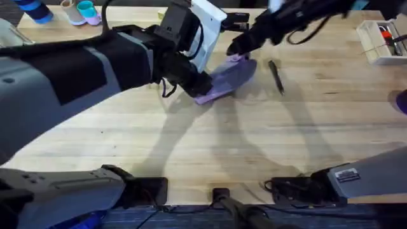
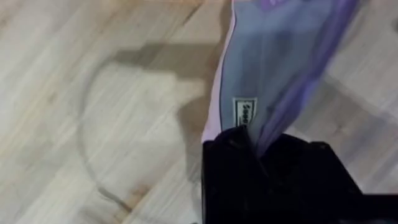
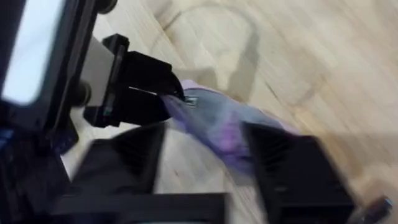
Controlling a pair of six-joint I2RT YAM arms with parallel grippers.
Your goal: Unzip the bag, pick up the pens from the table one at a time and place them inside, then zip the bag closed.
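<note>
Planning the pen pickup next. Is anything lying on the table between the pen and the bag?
Nothing visible does. The pen lies on bare table just right of the bag, which the left tool clamps at one end.

A robot lab bench; two arm bases are fixed to a pale wooden butcher-block table (image 1: 210,146). Coloured plastic cups (image 1: 81,11) and a white bin of markers (image 1: 381,39) line its far edge.

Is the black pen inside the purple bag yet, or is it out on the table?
Out. The pen lies bare on the table, just to the right of the bag, apart from it.
</note>
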